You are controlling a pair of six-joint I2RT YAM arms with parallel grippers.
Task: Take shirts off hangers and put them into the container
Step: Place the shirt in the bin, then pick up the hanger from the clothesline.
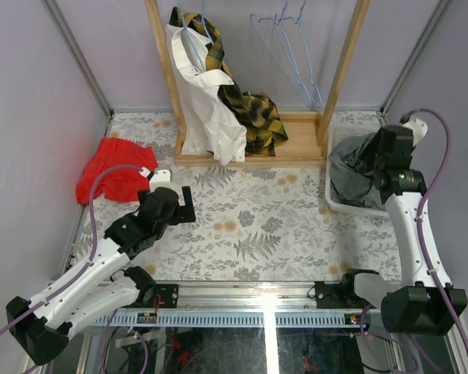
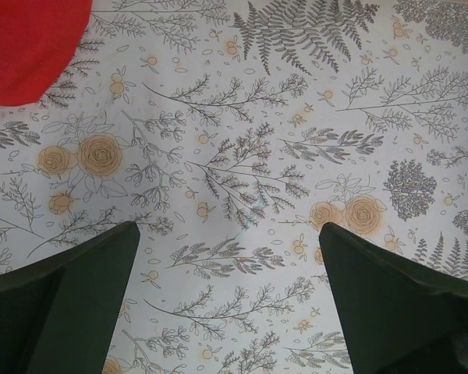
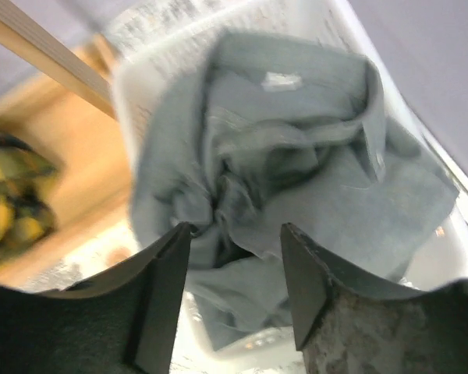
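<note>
A grey shirt [image 1: 352, 178] [image 3: 296, 179] lies crumpled in the white container [image 1: 331, 196] [image 3: 152, 47] at the right. My right gripper [image 1: 378, 160] [image 3: 235, 234] hovers just above it, jaws open, nothing between them. A white shirt [image 1: 207, 109] and a yellow-and-black plaid shirt [image 1: 253, 113] hang at the left of the rack. Bare light-blue hangers [image 1: 292, 47] hang at the right of the rail. My left gripper [image 1: 181, 204] [image 2: 228, 230] stands open over the floral tabletop, holding nothing.
The wooden rack frame [image 1: 339, 74] stands at the back on its wooden base [image 1: 296, 140]. A red cloth [image 1: 113, 167] [image 2: 27, 43] lies at the left, close to the left gripper. Grey walls close in both sides.
</note>
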